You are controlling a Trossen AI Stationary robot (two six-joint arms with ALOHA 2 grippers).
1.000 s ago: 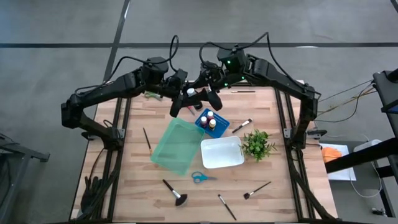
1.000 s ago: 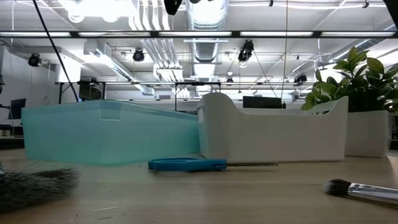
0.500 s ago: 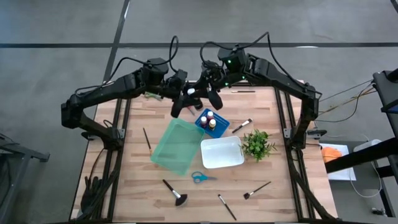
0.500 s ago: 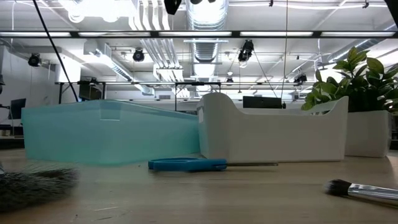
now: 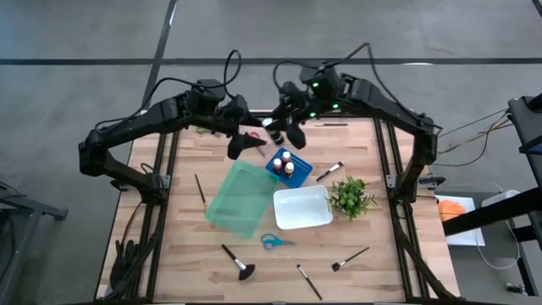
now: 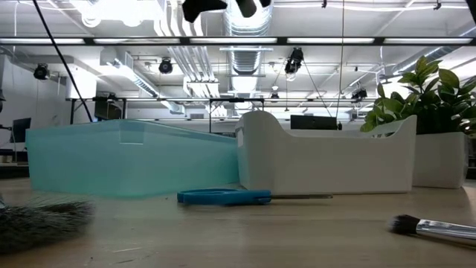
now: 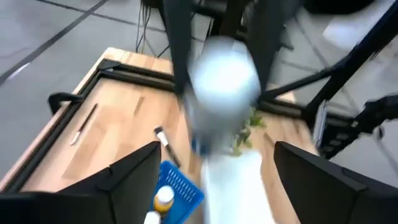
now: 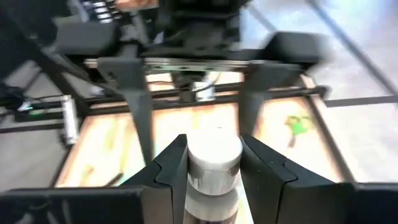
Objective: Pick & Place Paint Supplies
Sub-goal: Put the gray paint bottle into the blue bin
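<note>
The right tool (image 8: 213, 163) pinches a white-capped bottle (image 8: 214, 154) just above the blue basket (image 5: 284, 166); the left tool (image 7: 211, 174) hangs spread beside it.

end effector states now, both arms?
Left end effector: open, holding nothing.
Right end effector: shut on a white-capped paint bottle, above the table's far edge.

1. A pale wooden counter (image 5: 186, 254) with a dark frame stands on a grey floor (image 5: 68, 51).
2. A translucent teal bin (image 5: 241, 200) sits tilted near the counter's middle.
3. A white bin (image 5: 302, 208) sits just beside the teal one.
4. A small blue basket (image 5: 276, 169) lies just beyond both bins.
5. A leafy green plant (image 5: 351, 197) stands just right of the white bin.
</note>
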